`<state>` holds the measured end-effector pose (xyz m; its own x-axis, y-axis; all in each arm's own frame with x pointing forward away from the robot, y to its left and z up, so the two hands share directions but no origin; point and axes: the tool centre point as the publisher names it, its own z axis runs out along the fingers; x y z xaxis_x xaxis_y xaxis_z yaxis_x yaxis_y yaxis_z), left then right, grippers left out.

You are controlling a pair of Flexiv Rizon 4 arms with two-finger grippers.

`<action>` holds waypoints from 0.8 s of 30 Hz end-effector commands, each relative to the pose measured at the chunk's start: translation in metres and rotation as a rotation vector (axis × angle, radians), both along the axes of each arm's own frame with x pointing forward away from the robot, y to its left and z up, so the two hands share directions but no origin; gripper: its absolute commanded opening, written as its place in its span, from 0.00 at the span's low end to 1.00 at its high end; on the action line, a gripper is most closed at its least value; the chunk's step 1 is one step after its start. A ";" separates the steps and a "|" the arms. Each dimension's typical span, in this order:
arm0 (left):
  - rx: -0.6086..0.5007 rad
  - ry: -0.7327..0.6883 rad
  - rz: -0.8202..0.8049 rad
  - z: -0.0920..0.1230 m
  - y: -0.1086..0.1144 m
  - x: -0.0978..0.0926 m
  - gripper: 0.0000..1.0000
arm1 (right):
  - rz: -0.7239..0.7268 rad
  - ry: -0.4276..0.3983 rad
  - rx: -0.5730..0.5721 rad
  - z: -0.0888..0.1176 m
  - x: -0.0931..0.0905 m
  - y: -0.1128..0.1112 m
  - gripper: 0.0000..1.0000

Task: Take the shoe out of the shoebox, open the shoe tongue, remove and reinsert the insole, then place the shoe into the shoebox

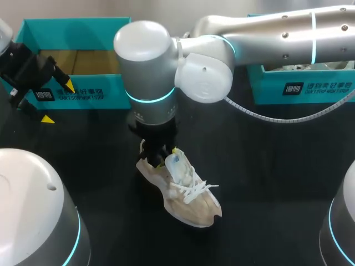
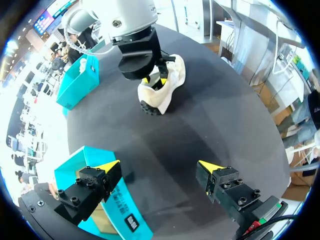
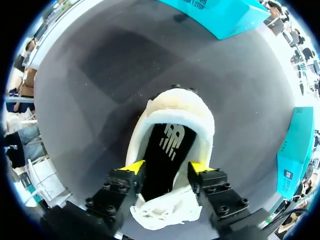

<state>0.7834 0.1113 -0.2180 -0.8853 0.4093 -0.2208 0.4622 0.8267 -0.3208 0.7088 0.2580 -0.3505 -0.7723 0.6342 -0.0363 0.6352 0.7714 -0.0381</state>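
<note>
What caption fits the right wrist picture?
Right tool at the mouth of the shoe, above its black insole.

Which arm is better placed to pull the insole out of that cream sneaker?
Right, I'd say. The right claw sits at the opening of the cream lace-up sneaker, yellow tips either side of the black insole. The left claw hangs open by the teal cardboard shoebox, apart from the shoe.
</note>
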 end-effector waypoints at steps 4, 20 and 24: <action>0.004 -0.001 0.000 0.000 0.000 -0.001 1.00 | -0.007 0.004 -0.001 -0.001 0.003 -0.004 1.00; 0.004 -0.001 0.000 0.000 0.000 -0.001 1.00 | -0.075 0.022 -0.003 0.004 -0.010 -0.024 1.00; 0.004 -0.001 0.000 0.000 0.000 -0.001 1.00 | -0.094 0.028 0.000 0.006 -0.015 -0.028 1.00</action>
<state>0.7834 0.1113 -0.2180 -0.8853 0.4093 -0.2208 0.4623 0.8267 -0.3209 0.6991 0.2393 -0.3452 -0.7116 0.7023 -0.0196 0.7016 0.7090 -0.0710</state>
